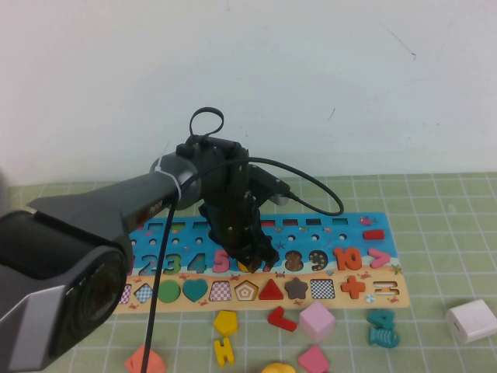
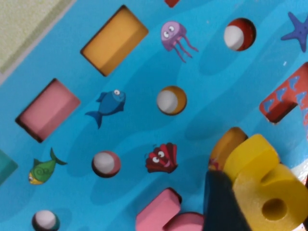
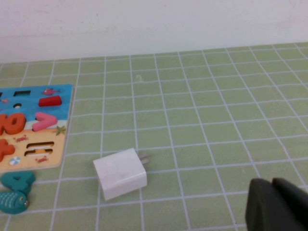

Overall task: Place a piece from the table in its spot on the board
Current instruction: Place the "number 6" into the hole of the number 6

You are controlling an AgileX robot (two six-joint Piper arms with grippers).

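Observation:
My left gripper [image 1: 252, 258] is letting go of a yellow number 6 [image 2: 269, 187] just over the puzzle board [image 1: 392, 225], at the number row between the pink 5 [image 1: 221, 260] and the 8 [image 1: 293, 259]. In the left wrist view a dark finger [image 2: 221, 202] is at the 6's side, and an orange recess [image 2: 225, 143] shows right beside it. The pink 5 [image 2: 161, 211] and an empty red recess [image 2: 286, 96] lie on either side. My right gripper [image 3: 272, 185] is shut and empty above the green mat, out of the high view.
Loose pieces lie in front of the board: a yellow pentagon [image 1: 225, 321], a red piece [image 1: 282, 318], a pink cube [image 1: 317, 321], teal pieces [image 1: 382, 328], an orange piece [image 1: 145, 361]. A white charger [image 1: 470, 321] lies at right, also in the right wrist view [image 3: 120, 173].

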